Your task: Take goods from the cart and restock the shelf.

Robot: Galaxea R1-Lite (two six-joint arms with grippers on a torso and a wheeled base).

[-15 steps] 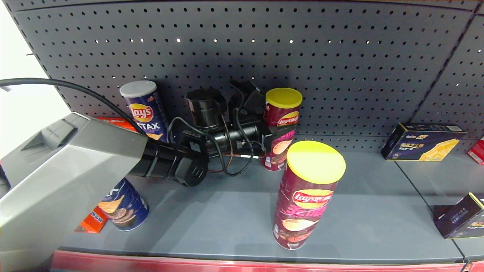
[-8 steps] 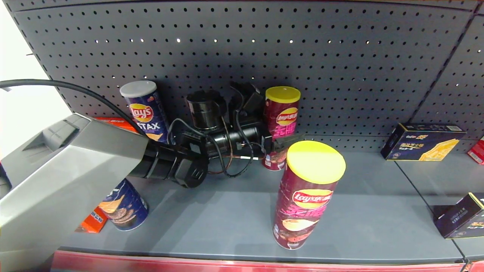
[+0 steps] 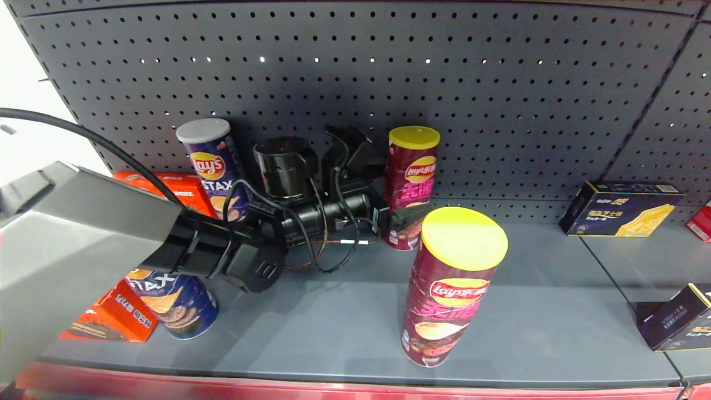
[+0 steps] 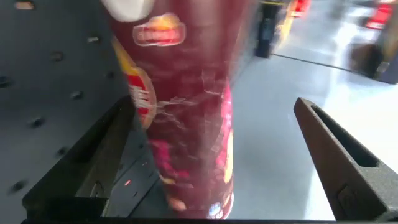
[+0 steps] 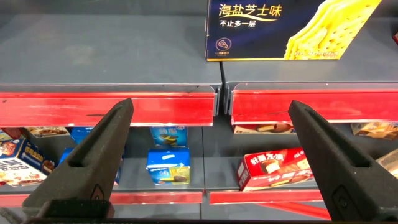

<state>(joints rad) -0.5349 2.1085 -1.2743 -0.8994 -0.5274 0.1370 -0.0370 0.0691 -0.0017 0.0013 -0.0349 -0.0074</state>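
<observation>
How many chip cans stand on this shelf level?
4: rear blue can at back left; front blue can at front left, partly behind the left arm; rear maroon can at back centre; front maroon can nearest the edge. The arm could hide more.

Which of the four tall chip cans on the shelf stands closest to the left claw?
The maroon cylindrical can with the yellow lid at the back, against the pegboard; it stands between the fingers of the open left claw.
</observation>
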